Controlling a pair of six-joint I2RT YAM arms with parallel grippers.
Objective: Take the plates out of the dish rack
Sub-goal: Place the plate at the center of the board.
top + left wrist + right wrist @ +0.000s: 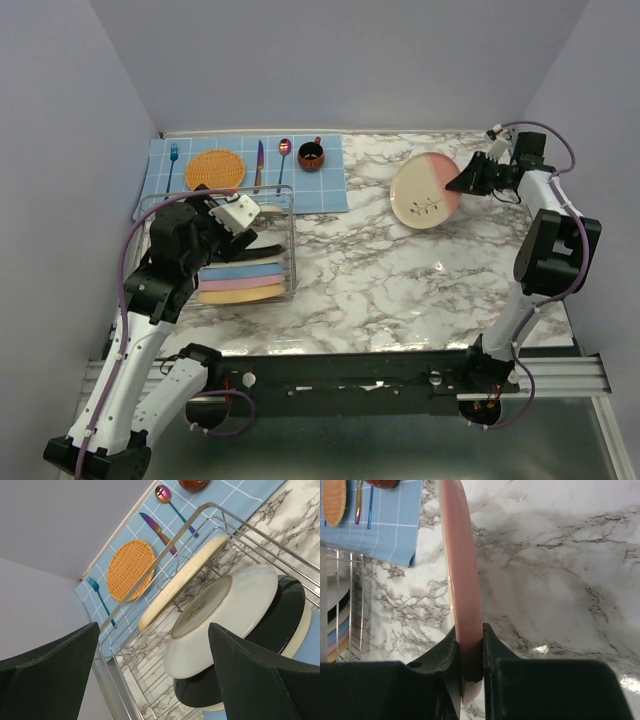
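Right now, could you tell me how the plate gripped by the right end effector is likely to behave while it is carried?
The plate looks rigid, probably ceramic, so it should not flex but could chip if dropped. The right end effector pinches only its rim, so the plate may pivot or sag. Its glossy pink edge suggests it could slip between the fingers.

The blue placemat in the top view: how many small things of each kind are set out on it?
Fork: 1
Woven orange disc: 1
Knife: 1
Spoon: 1
Dark red cup: 1
Total on the placemat: 5
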